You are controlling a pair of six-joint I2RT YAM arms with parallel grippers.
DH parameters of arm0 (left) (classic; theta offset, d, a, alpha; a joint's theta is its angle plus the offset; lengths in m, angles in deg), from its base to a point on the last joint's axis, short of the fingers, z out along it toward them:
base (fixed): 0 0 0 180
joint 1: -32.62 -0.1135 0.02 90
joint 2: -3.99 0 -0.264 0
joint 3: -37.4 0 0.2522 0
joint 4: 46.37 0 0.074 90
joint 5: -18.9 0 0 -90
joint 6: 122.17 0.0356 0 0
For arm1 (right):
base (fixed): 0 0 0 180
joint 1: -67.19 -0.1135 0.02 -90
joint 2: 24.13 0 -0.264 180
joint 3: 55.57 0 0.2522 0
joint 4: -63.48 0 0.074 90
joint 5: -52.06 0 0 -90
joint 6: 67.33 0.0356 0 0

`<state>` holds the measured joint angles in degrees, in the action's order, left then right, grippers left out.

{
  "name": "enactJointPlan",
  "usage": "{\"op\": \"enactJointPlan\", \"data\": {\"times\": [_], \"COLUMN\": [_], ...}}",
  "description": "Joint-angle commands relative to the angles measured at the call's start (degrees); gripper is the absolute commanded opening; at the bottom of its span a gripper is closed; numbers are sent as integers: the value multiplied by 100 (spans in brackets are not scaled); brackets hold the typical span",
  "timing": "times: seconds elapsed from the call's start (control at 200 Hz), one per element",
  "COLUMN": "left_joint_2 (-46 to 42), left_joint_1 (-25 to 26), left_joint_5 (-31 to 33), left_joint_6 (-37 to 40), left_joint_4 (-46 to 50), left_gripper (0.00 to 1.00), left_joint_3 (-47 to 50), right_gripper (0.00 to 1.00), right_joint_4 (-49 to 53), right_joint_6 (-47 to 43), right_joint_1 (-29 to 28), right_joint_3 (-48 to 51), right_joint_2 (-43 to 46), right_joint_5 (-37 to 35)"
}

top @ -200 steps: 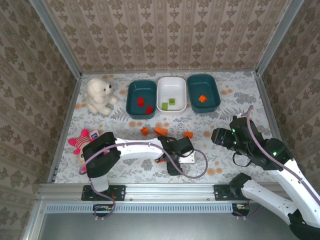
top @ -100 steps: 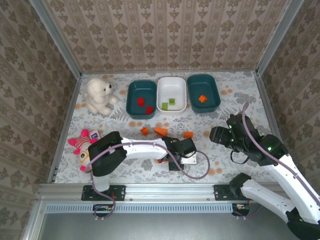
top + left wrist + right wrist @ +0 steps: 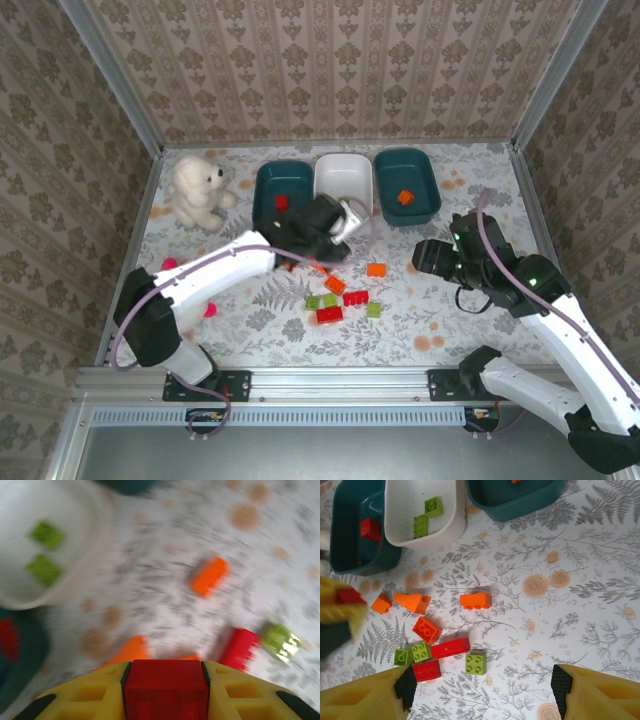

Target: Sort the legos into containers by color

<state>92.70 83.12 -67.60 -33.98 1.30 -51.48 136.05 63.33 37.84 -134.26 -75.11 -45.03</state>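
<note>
**Left end effector clamped on a red lego in front of the containers**

**Top external.** The left end effector (image 3: 305, 240) hangs over the near rim of the left teal container (image 3: 264, 185), which has a red piece (image 3: 281, 202) in it. The white container (image 3: 345, 160) is just beyond the end effector. The right teal container (image 3: 432, 190) is further to its right and holds an orange piece (image 3: 404, 197). The loose legos (image 3: 355, 297), in red, orange and light green, lie scattered on the table (image 3: 470, 320) on its near right side. A white plush bear (image 3: 198, 190) sits well to its left. The left arm stretches diagonally from its base across the table. The right end effector (image 3: 432, 258) hovers right of the loose cluster, on a raised, bent arm.

**Left wrist.** The view is blurred. The yellow fingers (image 3: 85, 697) of the left end effector (image 3: 164, 710) are clamped on the held red lego (image 3: 164, 682), a glossy, squarish block. An orange wedge (image 3: 127, 652) lies just past the fingertips, with an orange brick (image 3: 210, 575) further ahead. A long red brick (image 3: 240, 647) and a green brick (image 3: 280, 641) lie off to the right. The white container (image 3: 20, 505) is ahead to the left, with two green legos (image 3: 47, 534) inside.

**Right wrist.** The fingers of the right end effector (image 3: 483, 684) stand wide apart with nothing between them. The loose legos (image 3: 450, 648) lie on the table just ahead of it and to the left. At the left edge, the left end effector (image 3: 340, 612) grips the held red lego (image 3: 349, 596), close beside a small orange lego (image 3: 381, 603). The three containers lie beyond.
</note>
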Motion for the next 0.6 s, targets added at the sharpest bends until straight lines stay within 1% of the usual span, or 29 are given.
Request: {"op": "enactJointPlan", "data": {"times": [0.0,0.145,0.215,0.275,0.41,0.595], "left_joint_2": [284,1032,1413,1701,2341,2997], "left_joint_1": [-721,-1622,-1977,-2177,-2386,-2400], "left_joint_5": [-26,-48,-93,-109,-22,-78], "left_joint_6": [-687,-1013,-1223,-1308,-1322,-1255], "left_joint_4": [685,1122,1229,1254,1442,1542], "left_gripper": [35,35,35,34,34,35], "left_joint_3": [-179,-744,-1018,-1217,-1781,-2284], "right_gripper": [74,74,74,74,74,74], "right_joint_4": [-469,-1239,-1377,-1464,-1560,-1547], "right_joint_6": [-261,-488,-532,-549,-624,-691], "right_joint_1": [40,43,38,31,43,60], "right_joint_3": [-101,-97,-167,-226,-326,-381], "right_joint_2": [-373,-930,-1239,-1415,-1639,-1810], "right_joint_5": [610,1772,2058,2173,2267,2354]}}
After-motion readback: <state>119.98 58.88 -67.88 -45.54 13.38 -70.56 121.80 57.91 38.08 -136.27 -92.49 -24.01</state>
